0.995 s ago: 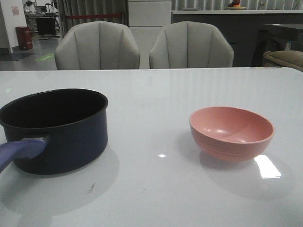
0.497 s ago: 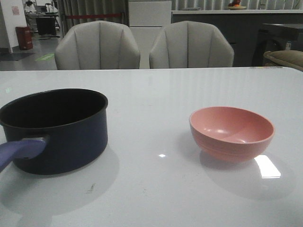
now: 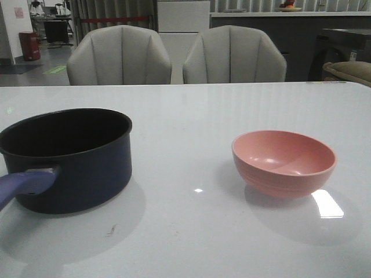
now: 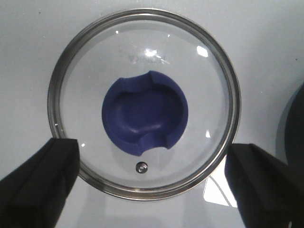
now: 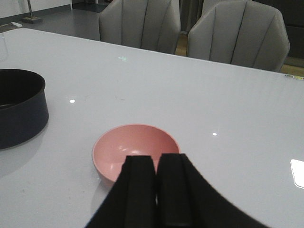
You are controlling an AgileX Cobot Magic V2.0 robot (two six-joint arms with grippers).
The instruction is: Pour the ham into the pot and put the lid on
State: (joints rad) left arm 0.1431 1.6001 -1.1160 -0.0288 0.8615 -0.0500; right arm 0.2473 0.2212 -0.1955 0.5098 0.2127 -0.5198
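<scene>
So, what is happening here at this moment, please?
Nothing is held yet. The left gripper is open above the glass lid, which lies flat on the white table, one finger on each side. The right gripper is shut, near the pink bowl. The dark pot stands uncovered on the table, apart from the bowl. No ham is visible from these views.
</scene>
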